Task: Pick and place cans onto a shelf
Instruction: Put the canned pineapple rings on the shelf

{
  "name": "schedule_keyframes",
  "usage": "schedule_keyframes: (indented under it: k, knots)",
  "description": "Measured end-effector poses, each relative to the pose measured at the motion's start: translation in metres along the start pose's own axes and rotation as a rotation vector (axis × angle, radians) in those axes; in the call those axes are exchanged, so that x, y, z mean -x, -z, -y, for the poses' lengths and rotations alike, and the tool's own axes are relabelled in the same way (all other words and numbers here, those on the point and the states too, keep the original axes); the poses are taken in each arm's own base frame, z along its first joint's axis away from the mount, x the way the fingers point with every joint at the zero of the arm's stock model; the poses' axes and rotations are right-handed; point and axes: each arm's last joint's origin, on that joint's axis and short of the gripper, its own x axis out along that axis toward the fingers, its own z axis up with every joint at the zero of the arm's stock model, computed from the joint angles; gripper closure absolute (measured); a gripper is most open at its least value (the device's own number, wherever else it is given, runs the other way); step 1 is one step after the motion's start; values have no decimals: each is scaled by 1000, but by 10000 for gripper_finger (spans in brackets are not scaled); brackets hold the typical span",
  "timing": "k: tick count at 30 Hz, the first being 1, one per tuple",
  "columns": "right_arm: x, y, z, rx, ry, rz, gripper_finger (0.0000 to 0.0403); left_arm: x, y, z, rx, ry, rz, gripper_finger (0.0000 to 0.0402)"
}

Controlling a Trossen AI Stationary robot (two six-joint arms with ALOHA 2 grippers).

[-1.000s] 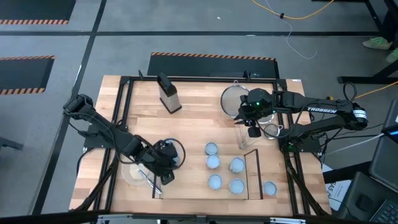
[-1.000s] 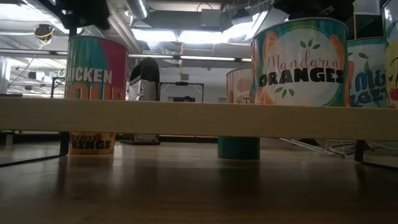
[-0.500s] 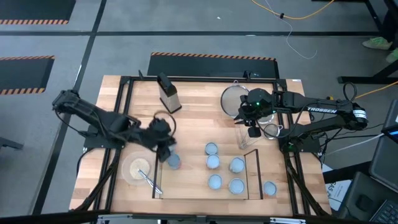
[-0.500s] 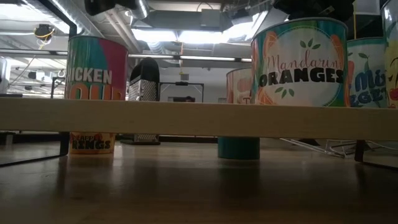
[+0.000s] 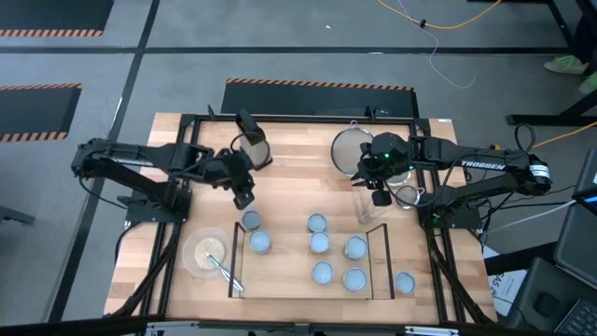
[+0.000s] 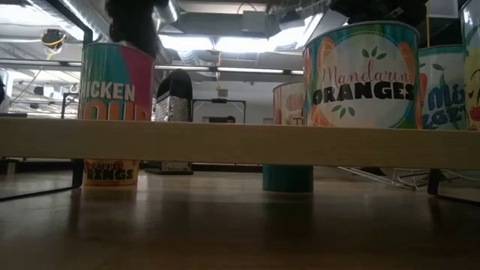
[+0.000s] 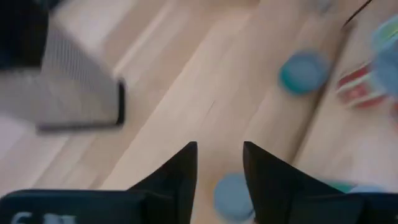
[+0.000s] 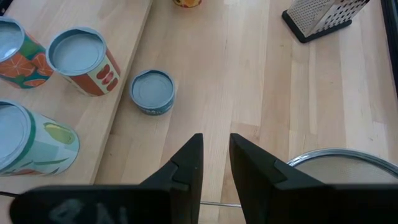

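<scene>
My left gripper hangs above the table just beyond the shelf's far left corner, fingers spread, holding nothing. My right gripper waits right of centre, fingers slightly apart and empty. Five cans stand on the shelf; others sit near its far edge and right end.
</scene>
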Motion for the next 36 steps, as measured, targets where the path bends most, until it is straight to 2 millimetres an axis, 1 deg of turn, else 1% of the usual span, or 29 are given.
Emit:
schedule_keyframes:
  k: [2,5,7,11,15,17,21,25,29,36]
  knots:
    - [0,0,0,0,0,0,320,-4,3,-9,10,-19,-96,267]
    - [0,0,0,1,1,1,320,-10,8,-17,18,-71,-200,263]
    - [0,-1,0,2,2,6,320,-16,11,-20,20,-91,-240,262]
    - [0,-1,0,2,3,8,320,-34,23,-24,12,-62,-312,262]
    - [0,-1,0,3,3,8,320,-58,38,-28,38,-3,-347,262]
    - [0,-1,0,2,3,7,320,-71,45,-29,54,46,-333,262]
    - [0,-1,0,5,3,8,320,-88,62,-34,83,79,-350,262]
    - [0,-1,0,6,3,9,320,-98,75,-38,101,79,-360,262]
    - [0,-1,0,5,4,10,320,-104,83,-41,123,78,-357,262]
    - [0,-1,0,4,4,10,320,-112,90,-38,152,134,-316,262]
